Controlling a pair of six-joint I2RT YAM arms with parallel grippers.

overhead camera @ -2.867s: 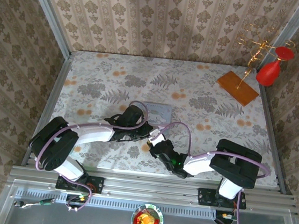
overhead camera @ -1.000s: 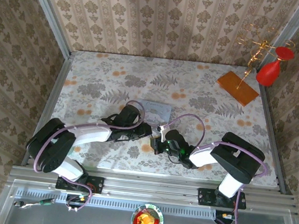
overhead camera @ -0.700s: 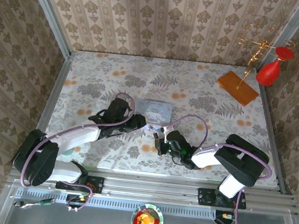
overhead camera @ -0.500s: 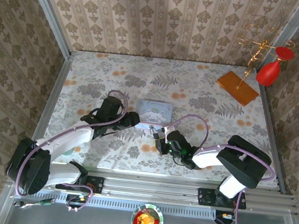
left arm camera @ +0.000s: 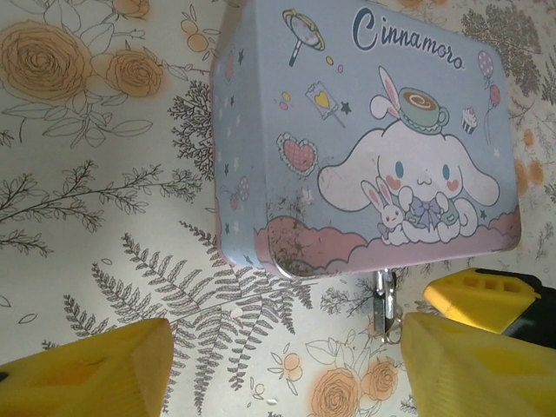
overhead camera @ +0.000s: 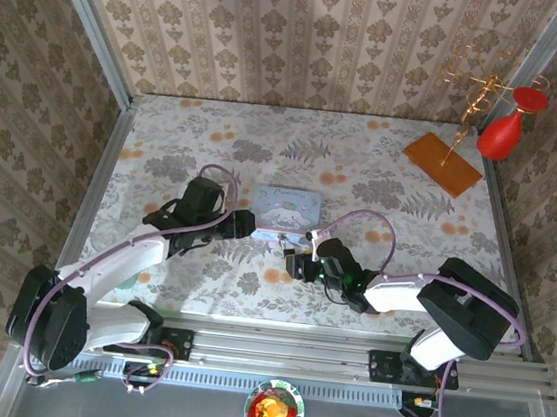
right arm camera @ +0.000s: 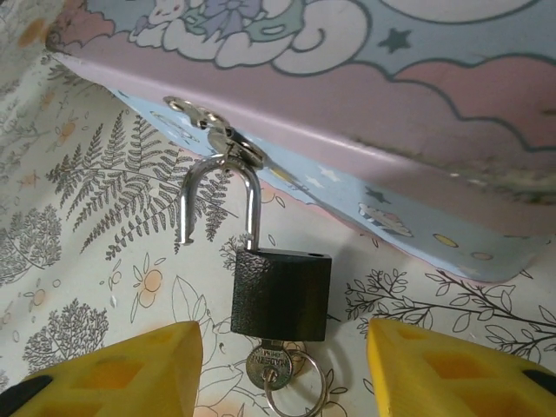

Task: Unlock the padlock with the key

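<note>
- Padlock (right arm camera: 281, 294) centre frame, shackle open, hooked through the hasp on the tin (right arm camera: 391, 78); key (right arm camera: 265, 369) in its base.
- Right fingers (right arm camera: 122, 365) spread wide, empty, flanking it.
- Left fingers (left arm camera: 87, 369) wide apart, empty.

padlock (right arm camera: 281, 294) hooked through hasp (right arm camera: 208, 122) at near edge of tin (right arm camera: 365, 87), key (right arm camera: 266, 369) in padlock's underside

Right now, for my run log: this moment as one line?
padlock: shackle open, hanging from tin hasp | key: in keyhole | left jaws: open | right jaws: open
</note>
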